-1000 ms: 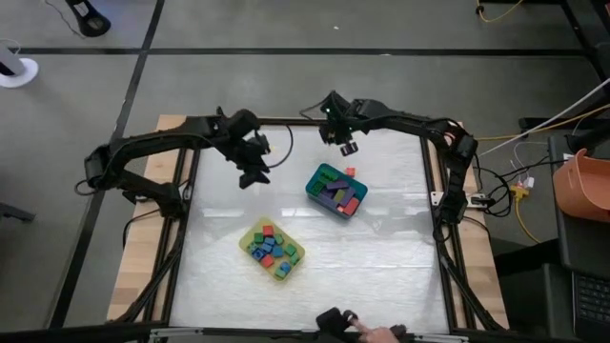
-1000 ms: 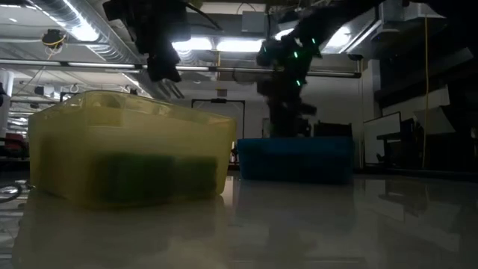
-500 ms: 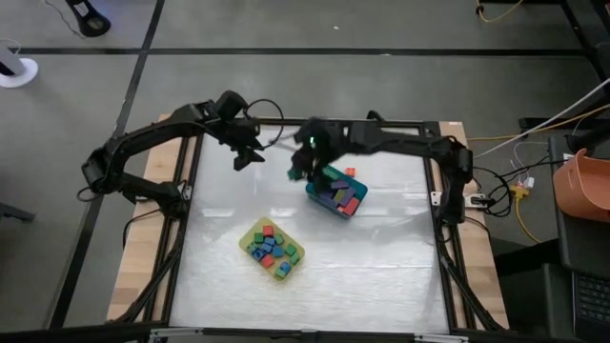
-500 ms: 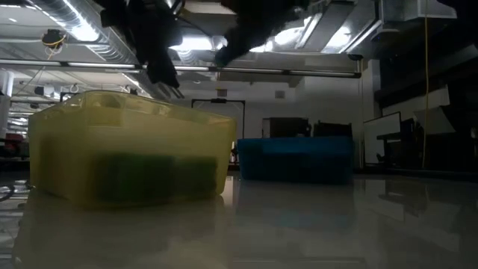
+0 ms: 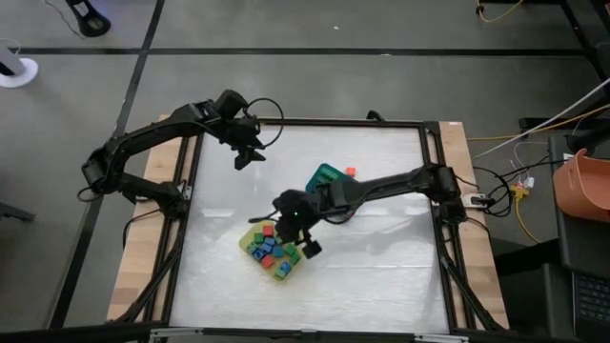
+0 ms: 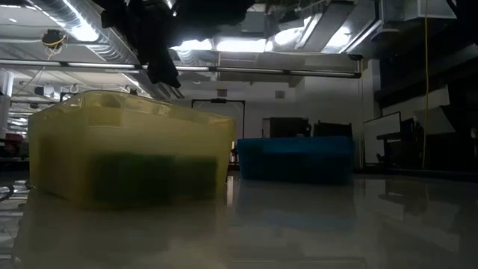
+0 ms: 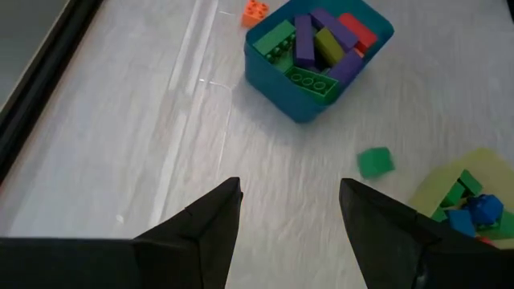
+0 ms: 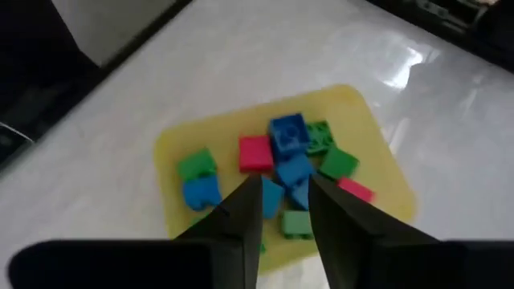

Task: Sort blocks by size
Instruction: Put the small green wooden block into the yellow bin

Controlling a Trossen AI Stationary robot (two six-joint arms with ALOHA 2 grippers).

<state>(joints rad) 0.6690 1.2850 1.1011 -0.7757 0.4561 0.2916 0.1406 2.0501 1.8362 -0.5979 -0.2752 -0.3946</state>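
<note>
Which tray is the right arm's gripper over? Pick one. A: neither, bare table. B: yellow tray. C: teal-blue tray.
B: in the high view the right gripper hangs over the yellow tray, and its wrist view looks down on that tray's small blocks.

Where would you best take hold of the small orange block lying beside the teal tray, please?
Probably from straight above, pinching the orange block across the two side faces that run away from the teal tray. It is small and lies studs up on the table close to the tray's wall, so a finger on that side would likely have little room.
</note>
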